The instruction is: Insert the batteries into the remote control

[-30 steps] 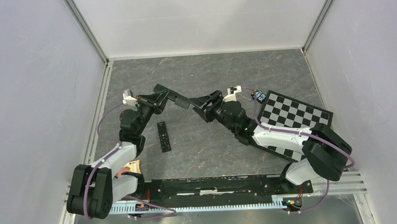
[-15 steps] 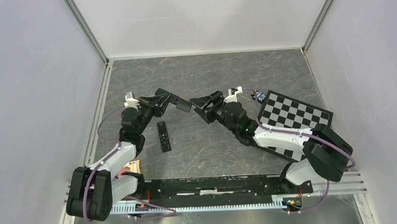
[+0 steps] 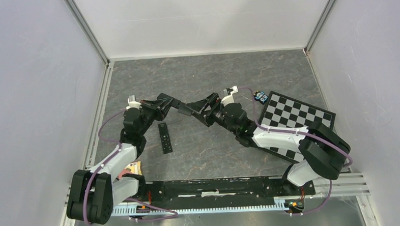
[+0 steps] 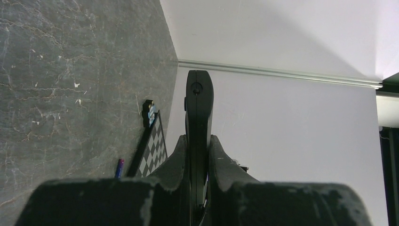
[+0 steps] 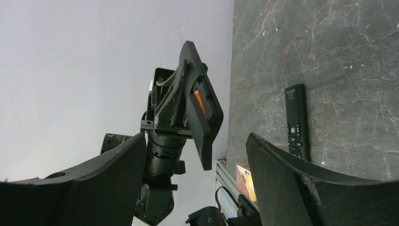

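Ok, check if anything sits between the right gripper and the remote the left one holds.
Nothing visible does. The remote, clamped in the left gripper, hangs in open air just ahead of the open right gripper.

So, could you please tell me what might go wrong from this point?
The held remote is pinched edge-on in the left jaws, off the table; a nudge from the open right jaws could twist it loose. Its compartment is uncovered, so the orange battery might drop out.

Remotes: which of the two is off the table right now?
The remote clamped in the left claw, held up in the air, orange battery showing; the other remote lies flat on the table.
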`<action>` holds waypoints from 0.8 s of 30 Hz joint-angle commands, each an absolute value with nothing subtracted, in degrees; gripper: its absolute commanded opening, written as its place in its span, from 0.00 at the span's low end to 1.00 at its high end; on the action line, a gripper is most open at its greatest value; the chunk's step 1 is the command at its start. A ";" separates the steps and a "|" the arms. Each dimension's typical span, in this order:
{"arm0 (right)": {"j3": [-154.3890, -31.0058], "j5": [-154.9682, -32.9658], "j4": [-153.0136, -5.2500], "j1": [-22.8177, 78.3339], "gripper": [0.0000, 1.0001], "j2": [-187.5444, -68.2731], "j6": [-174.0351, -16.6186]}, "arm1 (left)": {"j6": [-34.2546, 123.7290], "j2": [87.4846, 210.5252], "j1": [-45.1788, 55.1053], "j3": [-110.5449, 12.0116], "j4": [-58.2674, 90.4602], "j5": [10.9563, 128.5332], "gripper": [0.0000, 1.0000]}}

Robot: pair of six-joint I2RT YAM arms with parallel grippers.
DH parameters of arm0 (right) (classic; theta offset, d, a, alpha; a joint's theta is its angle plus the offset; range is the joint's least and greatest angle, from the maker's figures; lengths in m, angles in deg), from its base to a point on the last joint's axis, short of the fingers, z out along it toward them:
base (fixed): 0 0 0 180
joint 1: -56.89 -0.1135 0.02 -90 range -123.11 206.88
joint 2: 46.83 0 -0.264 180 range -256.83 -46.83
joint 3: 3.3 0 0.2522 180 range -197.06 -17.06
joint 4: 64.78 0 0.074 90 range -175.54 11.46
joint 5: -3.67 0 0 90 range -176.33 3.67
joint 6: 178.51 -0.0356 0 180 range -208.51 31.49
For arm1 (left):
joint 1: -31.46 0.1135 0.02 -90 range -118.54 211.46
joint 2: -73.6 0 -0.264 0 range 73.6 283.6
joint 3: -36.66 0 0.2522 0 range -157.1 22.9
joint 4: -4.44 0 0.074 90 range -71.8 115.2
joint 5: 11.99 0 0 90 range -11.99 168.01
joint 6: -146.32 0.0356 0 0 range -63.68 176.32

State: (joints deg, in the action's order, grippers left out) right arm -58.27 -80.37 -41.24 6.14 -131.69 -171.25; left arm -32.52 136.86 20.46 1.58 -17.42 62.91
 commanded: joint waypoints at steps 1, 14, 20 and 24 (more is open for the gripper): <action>-58.26 -85.21 -36.26 6.50 0.82 -133.33 -168.66 | -33.07 135.05 20.21 -1.00 -17.74 62.62 0.02; -58.49 -88.23 -34.10 7.92 0.54 -135.10 -173.11 | -31.66 135.05 20.21 -0.83 -22.34 59.42 0.02; -58.11 -87.32 -32.56 8.37 0.41 -135.34 -176.53 | -31.05 134.89 20.18 -0.27 -24.84 58.00 0.02; -57.33 -86.68 -31.59 8.37 0.29 -135.32 -179.64 | -31.48 134.74 20.21 0.70 -27.48 57.43 0.02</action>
State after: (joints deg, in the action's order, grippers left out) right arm -58.23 -87.63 -34.77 8.20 -135.05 -175.99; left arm -32.35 135.81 20.46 1.06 -20.59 59.53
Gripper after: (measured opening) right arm 0.325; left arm 0.146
